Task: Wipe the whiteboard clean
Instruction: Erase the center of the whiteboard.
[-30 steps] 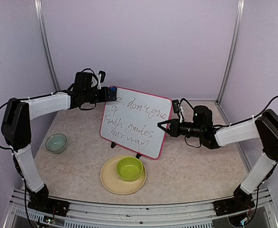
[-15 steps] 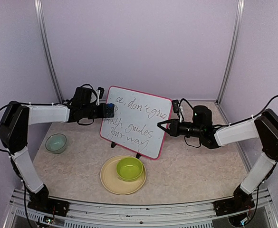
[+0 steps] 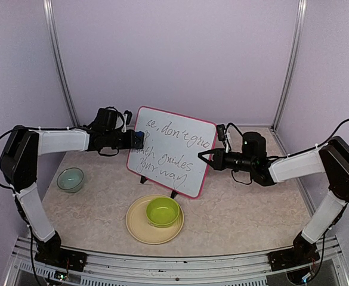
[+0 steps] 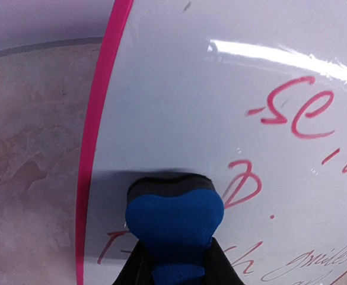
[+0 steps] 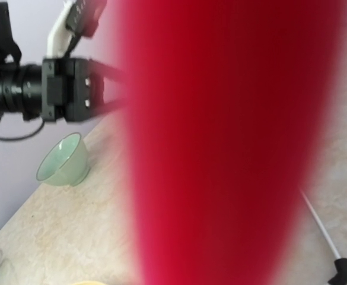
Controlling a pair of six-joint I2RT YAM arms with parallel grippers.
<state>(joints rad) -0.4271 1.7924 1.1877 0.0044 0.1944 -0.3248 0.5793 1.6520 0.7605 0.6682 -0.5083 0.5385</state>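
Note:
The whiteboard (image 3: 173,152) with a pink-red frame stands upright on two black feet at the table's middle, bearing handwriting. My left gripper (image 3: 136,139) is shut on a blue eraser (image 3: 140,138) with a black felt face and presses it against the board's left edge, mid-height. In the left wrist view the eraser (image 4: 174,219) sits flat on the board (image 4: 220,119) beside red letters, with my gripper (image 4: 174,270) below it. My right gripper (image 3: 203,161) clasps the board's right edge. The right wrist view is filled by the blurred red frame (image 5: 226,148), and the fingers are hidden.
A cream plate (image 3: 139,229) holding a lime-green bowl (image 3: 163,211) lies in front of the board. A pale green bowl (image 3: 70,179) sits at the left and also shows in the right wrist view (image 5: 63,161). Enclosure walls stand close behind and at both sides.
My left gripper has carried the eraser down from the board's top left corner to the middle of its left edge. The right arm has stayed at the right edge.

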